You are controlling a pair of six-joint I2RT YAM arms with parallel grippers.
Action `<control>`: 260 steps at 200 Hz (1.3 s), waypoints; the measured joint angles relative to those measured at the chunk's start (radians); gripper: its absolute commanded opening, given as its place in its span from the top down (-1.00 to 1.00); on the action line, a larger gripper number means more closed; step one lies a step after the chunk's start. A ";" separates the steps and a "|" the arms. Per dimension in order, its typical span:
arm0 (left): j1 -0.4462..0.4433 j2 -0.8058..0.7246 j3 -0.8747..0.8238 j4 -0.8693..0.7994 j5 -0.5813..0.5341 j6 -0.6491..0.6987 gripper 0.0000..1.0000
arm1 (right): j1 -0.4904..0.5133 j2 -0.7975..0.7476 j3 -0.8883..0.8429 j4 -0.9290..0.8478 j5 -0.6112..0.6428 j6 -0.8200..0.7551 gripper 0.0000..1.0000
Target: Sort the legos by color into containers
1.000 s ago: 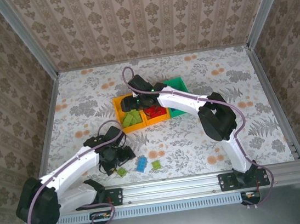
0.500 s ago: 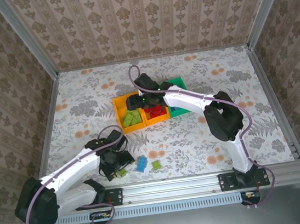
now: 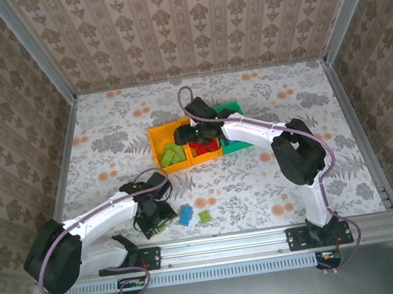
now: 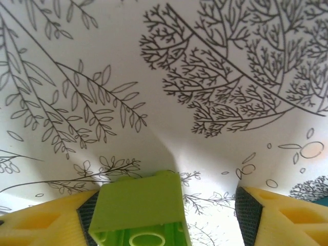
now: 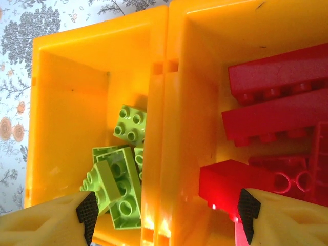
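My left gripper [image 3: 155, 220] is down at the table near the front edge, open around a lime green lego [image 4: 137, 209]. The brick touches the left pad [image 4: 88, 218], with a gap to the right pad [image 4: 247, 212]. A blue lego [image 3: 185, 216] and another lime lego [image 3: 204, 217] lie just to its right. My right gripper [image 5: 166, 210] hangs open and holds nothing, above the wall between the two orange-yellow containers. The left container [image 5: 56, 102] holds lime legos [image 5: 120, 179]; the middle one [image 5: 205, 77] holds red legos [image 5: 277, 102]. The green container [image 3: 233, 109] stands to their right.
The three bins stand in a row at mid-table, under the right arm's reach. The metal rail [image 3: 224, 243] and both arm bases run along the near edge, close behind the loose bricks. Patterned walls enclose the table.
My left gripper has moved toward the near edge and down around the lime lego. My right gripper has shifted right, from over the lime bin to the wall shared with the red bin.
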 measured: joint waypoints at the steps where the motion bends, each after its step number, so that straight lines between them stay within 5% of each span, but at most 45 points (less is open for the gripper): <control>1: 0.000 0.001 0.000 0.000 -0.001 0.000 -0.27 | 0.000 -0.001 -0.001 0.000 0.000 0.000 -0.52; 38: 0.005 0.014 0.010 -0.016 -0.010 0.019 0.23 | 0.000 -0.077 -0.056 0.020 -0.003 -0.012 -0.53; 69: 0.026 0.000 0.011 -0.021 -0.010 0.038 0.38 | 0.000 -0.130 -0.109 0.019 0.000 -0.036 -0.53; 106: 0.085 -0.013 0.048 0.002 -0.066 0.103 0.38 | 0.009 -0.198 -0.214 0.014 0.014 -0.086 -0.52; 146: 0.185 0.008 0.275 -0.001 -0.116 0.260 0.33 | 0.080 -0.280 -0.364 0.015 0.049 -0.153 -0.52; 204: 0.311 0.278 0.663 0.061 -0.110 0.556 0.31 | 0.233 -0.343 -0.491 -0.001 0.111 -0.213 -0.53; 260: 0.344 0.507 0.827 0.145 -0.056 0.690 0.21 | 0.365 -0.365 -0.535 -0.049 0.154 -0.153 -0.55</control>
